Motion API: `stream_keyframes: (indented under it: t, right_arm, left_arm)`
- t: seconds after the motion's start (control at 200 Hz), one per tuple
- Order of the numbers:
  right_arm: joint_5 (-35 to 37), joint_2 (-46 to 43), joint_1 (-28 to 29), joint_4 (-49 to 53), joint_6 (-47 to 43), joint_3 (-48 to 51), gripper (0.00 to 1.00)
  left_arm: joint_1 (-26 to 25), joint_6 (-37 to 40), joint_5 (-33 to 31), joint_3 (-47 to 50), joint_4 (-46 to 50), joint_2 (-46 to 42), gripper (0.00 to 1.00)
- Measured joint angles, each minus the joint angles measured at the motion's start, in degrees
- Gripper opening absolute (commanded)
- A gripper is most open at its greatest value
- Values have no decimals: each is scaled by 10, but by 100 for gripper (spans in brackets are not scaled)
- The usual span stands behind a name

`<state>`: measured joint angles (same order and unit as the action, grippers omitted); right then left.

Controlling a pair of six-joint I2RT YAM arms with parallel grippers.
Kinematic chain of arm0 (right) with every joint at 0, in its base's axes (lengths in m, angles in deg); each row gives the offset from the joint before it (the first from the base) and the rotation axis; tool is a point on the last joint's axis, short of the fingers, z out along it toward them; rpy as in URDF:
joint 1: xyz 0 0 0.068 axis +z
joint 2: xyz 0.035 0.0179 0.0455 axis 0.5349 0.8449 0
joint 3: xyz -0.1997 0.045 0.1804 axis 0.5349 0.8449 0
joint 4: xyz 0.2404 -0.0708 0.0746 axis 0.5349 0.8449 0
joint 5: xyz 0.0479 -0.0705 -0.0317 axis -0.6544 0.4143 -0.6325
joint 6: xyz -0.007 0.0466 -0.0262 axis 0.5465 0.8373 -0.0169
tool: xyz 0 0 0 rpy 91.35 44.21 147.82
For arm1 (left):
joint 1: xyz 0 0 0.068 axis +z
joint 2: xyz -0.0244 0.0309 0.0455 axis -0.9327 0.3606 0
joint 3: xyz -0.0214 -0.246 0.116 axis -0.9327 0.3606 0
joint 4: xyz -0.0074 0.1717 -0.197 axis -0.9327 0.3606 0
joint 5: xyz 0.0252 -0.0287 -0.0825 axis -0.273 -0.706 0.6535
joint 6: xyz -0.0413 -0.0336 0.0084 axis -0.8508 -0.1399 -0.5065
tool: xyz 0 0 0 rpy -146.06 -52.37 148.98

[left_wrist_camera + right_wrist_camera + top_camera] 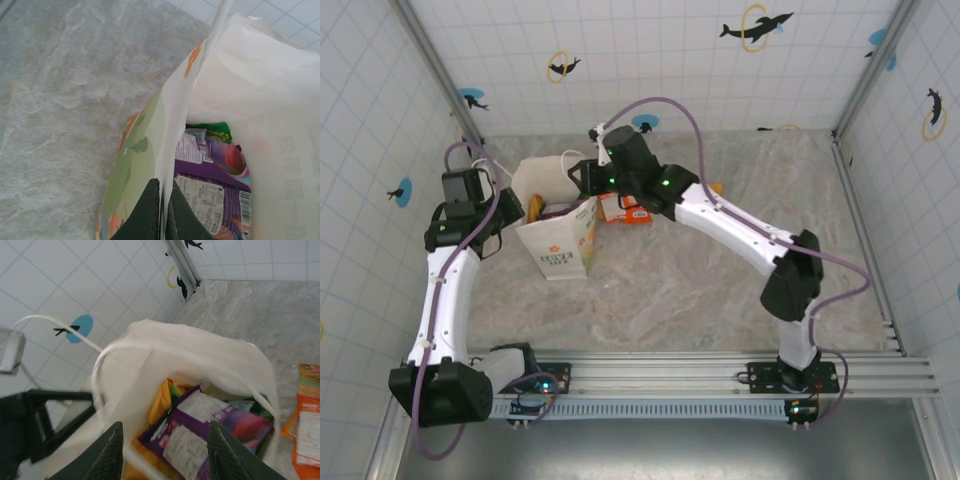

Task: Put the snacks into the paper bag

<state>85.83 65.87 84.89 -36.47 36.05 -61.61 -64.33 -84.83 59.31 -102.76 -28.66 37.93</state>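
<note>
Wall of paper bag [270, 100] is clamped by left tool [162, 210]; right tool [166, 432] is held spread apart over its mouth. Inside, purple packet [187, 440] is seen; orange packet [307, 425] beside, on counter [260, 315].

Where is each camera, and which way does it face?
Top external: overhead, behind the robot, looking down at the table; left arm, right arm show.
Left wrist: at the rim of the paper bag, looking down; left tool pinches its wall.
Right wrist: over the bag's mouth, looking in; right tool open.
Shared: both wrist views see the purple packet.
</note>
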Motion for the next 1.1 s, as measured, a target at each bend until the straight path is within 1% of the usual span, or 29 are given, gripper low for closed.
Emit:
stream_keyframes:
  t: [0.095,0.215,0.375,0.45,0.515,0.615,0.731,0.801,0.961,1.101]
  right_arm:
    - [-4,-54,-4,-20,-5,55,48]
    - [0,-100,-14,-38,-7,110,48]
    - [17,-123,-43,-41,-12,177,50]
    - [33,-123,-57,-41,-39,209,50]
    - [35,-123,-65,-51,-89,244,50]
    - [24,-120,-68,-69,-194,302,51]
    - [11,-98,-72,-93,-315,337,53]
    - [8,-81,-77,-128,-399,362,54]
    - [9,-48,-83,-237,-586,450,62]
    - [30,-2,-82,-322,-693,491,64]
  left_arm:
    - [0,2,-14,0,2,-1,8]
    - [0,5,-18,0,5,-2,9]
    - [0,5,-18,-1,6,-3,9]
    - [0,5,-18,-1,7,-3,9]
    - [0,5,-18,-1,7,-3,9]
    - [0,5,-17,-1,7,-3,9]
    - [0,5,-17,-1,9,-5,9]
    - [0,5,-17,-1,11,-7,9]
    - [0,4,-14,0,10,-18,9]
    - [0,4,-13,0,10,-19,9]
